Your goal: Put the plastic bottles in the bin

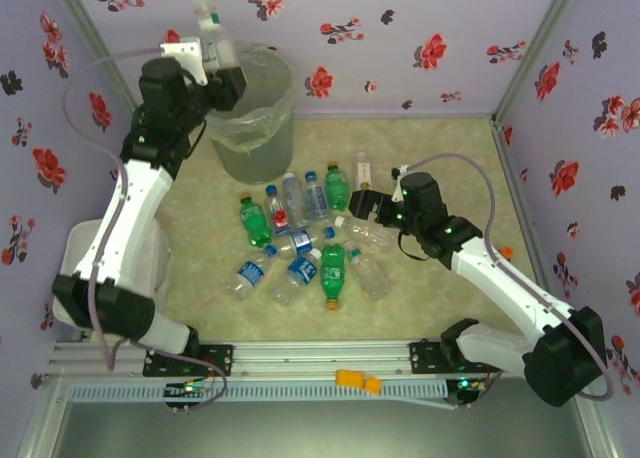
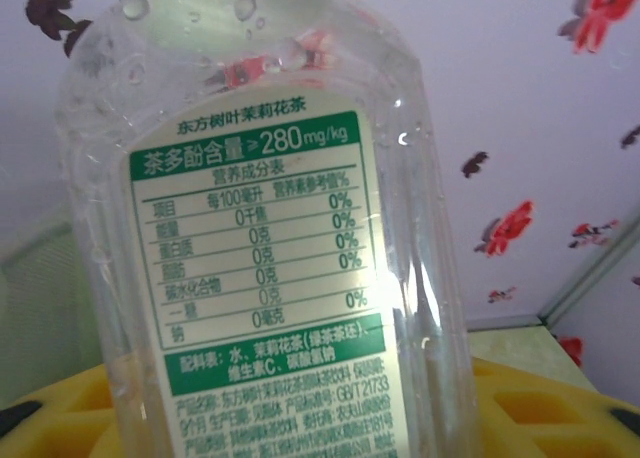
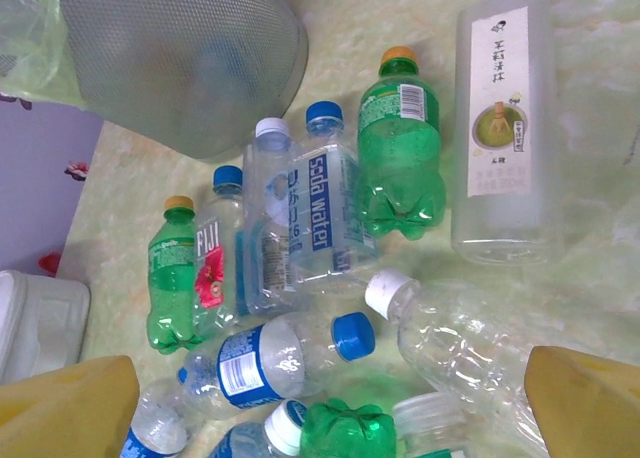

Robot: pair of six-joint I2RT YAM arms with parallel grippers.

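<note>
Left hand (image 1: pixel 222 63) pinches upright tea bottle (image 1: pixel 210 26) over bin (image 1: pixel 255 138) rim, far-left desk (image 1: pixel 450 158) corner; right hand (image 1: pixel 362 206) spread above pile (image 1: pixel 300 240).

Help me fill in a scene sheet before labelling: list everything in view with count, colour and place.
loose bottles: about a dozen; three green, the rest clear, several blue-labelled, one red-labelled; heaped mid-table in front of the bin.
held bottle: one; clear with a green-and-white label; raised at the bin's far-left rim.
bin: one; translucent grey-green with a clear liner; far left of the table.
table: one; pale green marbled top; between flower-print walls.
block: one; orange-yellow; on the front rail.
left pincer: one; shut on the held bottle, up by the bin.
right pincer: one; open, over the right side of the heap.
</note>
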